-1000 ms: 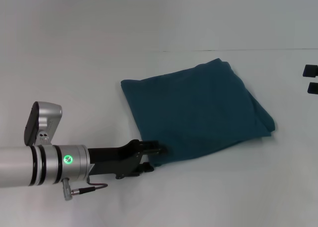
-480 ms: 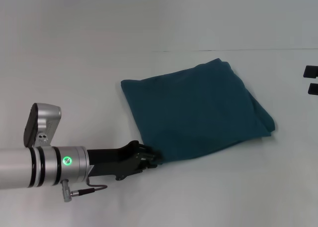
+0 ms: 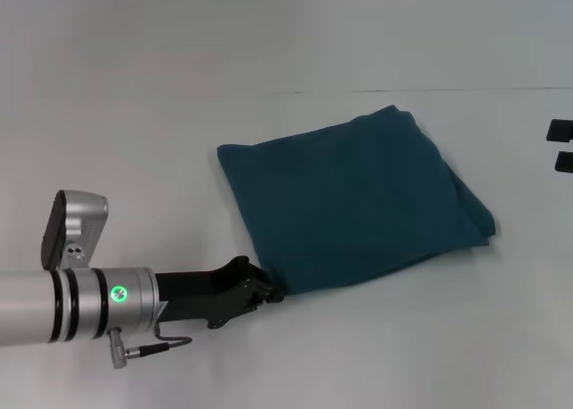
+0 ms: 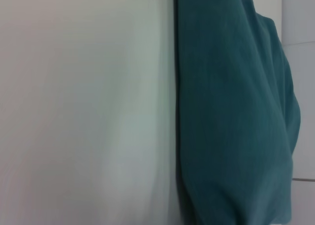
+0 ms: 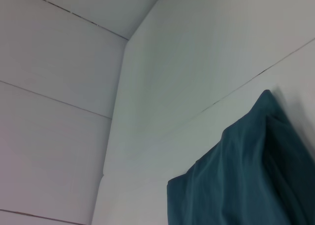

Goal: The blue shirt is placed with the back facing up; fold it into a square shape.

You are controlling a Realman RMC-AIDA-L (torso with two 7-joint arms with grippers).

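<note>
At the near corner of the blue shirt (image 3: pixel 354 203), the left gripper (image 3: pixel 260 294) is seen low on the white table (image 3: pixel 134 140); its fingers are closed. The shirt lies mid-table, folded into a rough square, so little appears left. The right gripper (image 3: pixel 560 146) is parked at the far right edge, fingers apart.

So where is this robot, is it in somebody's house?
Probably not a house; more likely a lab or test room. A plain white table holds only a folded blue shirt, with the left gripper at its corner and bare white panelled walls.
</note>
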